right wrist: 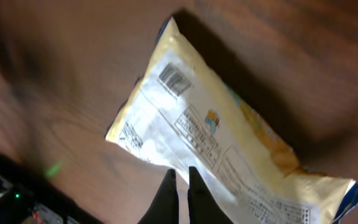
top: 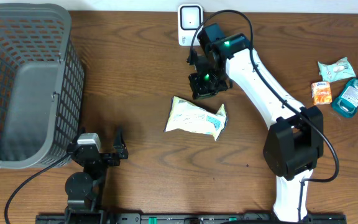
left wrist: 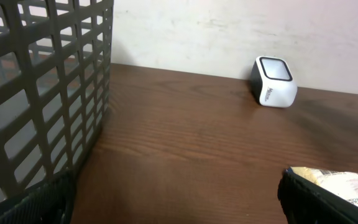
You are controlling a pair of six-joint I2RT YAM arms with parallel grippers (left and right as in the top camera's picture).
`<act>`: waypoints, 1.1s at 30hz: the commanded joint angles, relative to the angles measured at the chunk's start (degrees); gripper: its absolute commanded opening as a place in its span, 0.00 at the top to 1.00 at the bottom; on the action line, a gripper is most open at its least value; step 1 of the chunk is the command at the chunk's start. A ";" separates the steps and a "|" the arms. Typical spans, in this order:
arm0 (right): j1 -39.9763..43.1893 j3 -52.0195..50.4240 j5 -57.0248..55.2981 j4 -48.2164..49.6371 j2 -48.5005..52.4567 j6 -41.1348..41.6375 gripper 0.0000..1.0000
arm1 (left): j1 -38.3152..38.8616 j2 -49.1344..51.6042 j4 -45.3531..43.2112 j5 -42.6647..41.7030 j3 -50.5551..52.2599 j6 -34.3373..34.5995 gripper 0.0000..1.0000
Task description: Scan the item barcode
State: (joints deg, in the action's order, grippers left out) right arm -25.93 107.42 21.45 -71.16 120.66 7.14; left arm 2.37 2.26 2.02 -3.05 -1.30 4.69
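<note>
The item, a pale yellow and white snack packet point(top: 196, 117), lies flat on the wooden table in the middle. In the right wrist view the packet point(right wrist: 222, 137) shows its printed back with a barcode point(right wrist: 174, 79) near one end. My right gripper point(top: 205, 84) hovers just beyond the packet's far edge, and its fingers point(right wrist: 180, 171) are shut with nothing between them. The white scanner point(top: 190, 25) stands at the table's far edge, also seen as a white scanner point(left wrist: 273, 82) in the left wrist view. My left gripper point(top: 98, 152) rests open near the front left, jaws point(left wrist: 179, 214) wide apart and empty.
A large dark grey basket point(top: 23, 81) fills the left side, its mesh wall point(left wrist: 42, 93) close to my left gripper. At the far right lie a wipes packet point(top: 336, 68), an orange tissue pack point(top: 321, 92) and a blue bottle point(top: 352, 94).
</note>
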 commanded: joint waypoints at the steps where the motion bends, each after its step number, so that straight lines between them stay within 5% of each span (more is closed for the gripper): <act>1: -2.54 -0.28 -1.81 -0.07 -1.18 1.20 0.98 | 0.13 -0.15 1.75 0.09 1.07 0.31 0.02; 4: -6.03 -6.75 -9.07 4.39 -1.03 1.97 0.91 | 0.13 -0.15 1.75 0.09 1.07 0.31 0.02; 11: -8.17 -22.12 -11.04 13.42 -1.03 10.58 0.92 | 0.13 -0.15 1.75 0.09 1.07 0.31 0.02; 16: -8.13 -27.50 -13.66 15.93 -1.03 11.28 0.52 | 0.13 -0.15 1.75 0.09 1.07 0.31 0.02; 18: -7.82 -26.71 -16.92 15.85 -1.22 11.26 0.11 | 0.13 -0.15 1.75 0.09 1.07 0.31 0.02; 19: -7.61 -25.77 -17.55 15.45 -1.25 11.23 0.01 | 0.13 -0.15 1.75 0.09 1.07 0.31 0.02; 28: -6.86 -10.23 -18.21 5.16 -2.16 11.85 0.02 | 0.13 -0.15 1.75 0.09 1.07 0.31 0.03; 31: -7.17 -7.41 -18.71 2.51 -2.49 14.82 0.28 | 0.13 -0.15 1.75 0.09 1.07 0.31 0.02; 33: -7.17 -7.96 -21.22 2.71 -2.47 16.70 0.58 | 0.13 -0.15 1.75 0.09 1.07 0.31 0.02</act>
State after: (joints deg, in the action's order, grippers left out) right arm -32.77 99.20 4.08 -68.18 118.96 19.84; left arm 2.37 2.26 2.04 -3.05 -1.30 4.69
